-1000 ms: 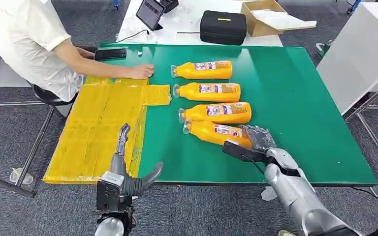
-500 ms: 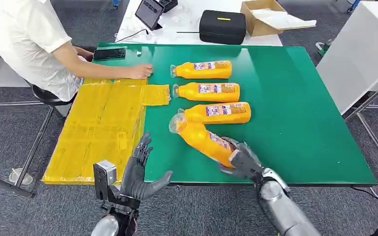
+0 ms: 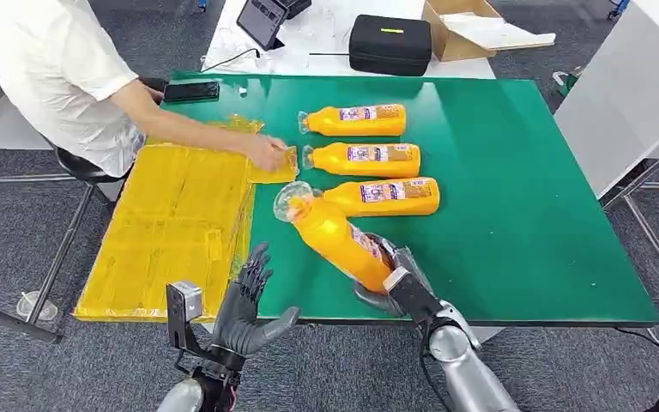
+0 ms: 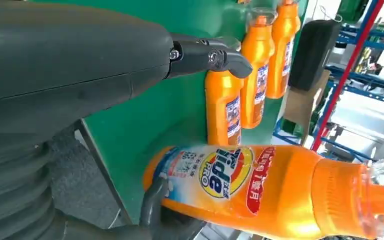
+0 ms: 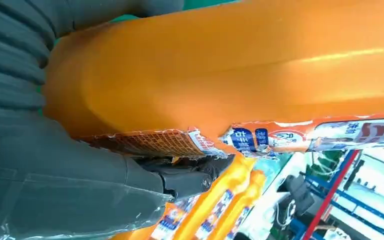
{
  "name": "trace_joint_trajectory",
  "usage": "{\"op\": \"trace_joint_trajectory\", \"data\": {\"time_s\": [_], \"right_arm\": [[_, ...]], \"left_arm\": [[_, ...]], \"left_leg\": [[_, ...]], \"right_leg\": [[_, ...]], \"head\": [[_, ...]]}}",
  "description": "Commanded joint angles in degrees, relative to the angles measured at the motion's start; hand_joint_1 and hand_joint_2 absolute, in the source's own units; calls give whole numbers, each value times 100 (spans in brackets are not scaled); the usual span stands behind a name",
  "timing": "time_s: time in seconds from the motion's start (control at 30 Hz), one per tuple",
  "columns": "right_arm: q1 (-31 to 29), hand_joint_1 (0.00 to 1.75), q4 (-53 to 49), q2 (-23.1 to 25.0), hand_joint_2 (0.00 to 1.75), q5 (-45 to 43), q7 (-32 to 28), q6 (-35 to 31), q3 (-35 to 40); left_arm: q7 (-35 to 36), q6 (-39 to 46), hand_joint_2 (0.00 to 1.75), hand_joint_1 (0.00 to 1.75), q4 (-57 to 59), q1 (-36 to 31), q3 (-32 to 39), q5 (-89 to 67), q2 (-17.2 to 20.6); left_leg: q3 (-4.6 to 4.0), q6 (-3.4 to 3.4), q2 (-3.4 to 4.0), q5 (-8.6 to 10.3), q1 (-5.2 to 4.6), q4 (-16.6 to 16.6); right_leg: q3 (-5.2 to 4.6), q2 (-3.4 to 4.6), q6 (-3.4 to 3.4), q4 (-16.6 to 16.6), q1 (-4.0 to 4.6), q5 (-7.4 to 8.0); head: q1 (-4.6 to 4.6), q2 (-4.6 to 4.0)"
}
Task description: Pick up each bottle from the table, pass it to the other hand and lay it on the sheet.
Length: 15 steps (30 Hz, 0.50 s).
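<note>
Right hand [image 3: 392, 287] grips bottle [image 3: 335, 234], seemingly lifted.

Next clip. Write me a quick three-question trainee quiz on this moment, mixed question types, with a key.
1. True or false: the right hand grips the lifted bottle by its base end.
2. How many bottles lie flat on the green table?
3. The left hand is: A) holding a bottle, B) empty with fingers spread, C) pressing the yellow sheet.

Key: 1 true; 2 three; 3 B.
</note>
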Motion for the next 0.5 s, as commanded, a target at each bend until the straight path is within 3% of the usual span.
{"op": "trace_joint_trajectory", "data": {"time_s": [0.03, 0.5], "right_arm": [[-632, 175, 1407, 511, 175, 323, -135, -242, 800], [-716, 175, 1596, 562, 175, 337, -511, -432, 1382]], "left_arm": [[-80, -11, 175, 0, 502, -508, -150, -105, -13], [-165, -283, 175, 0, 1153, -983, 266, 695, -328]], "left_leg": [[34, -1, 30, -11, 6, -5], [9, 3, -2, 2, 2, -4]], "right_leg": [[26, 21, -16, -7, 9, -1], [11, -8, -9, -4, 4, -2]], "head": [[-2, 0], [0, 0]]}}
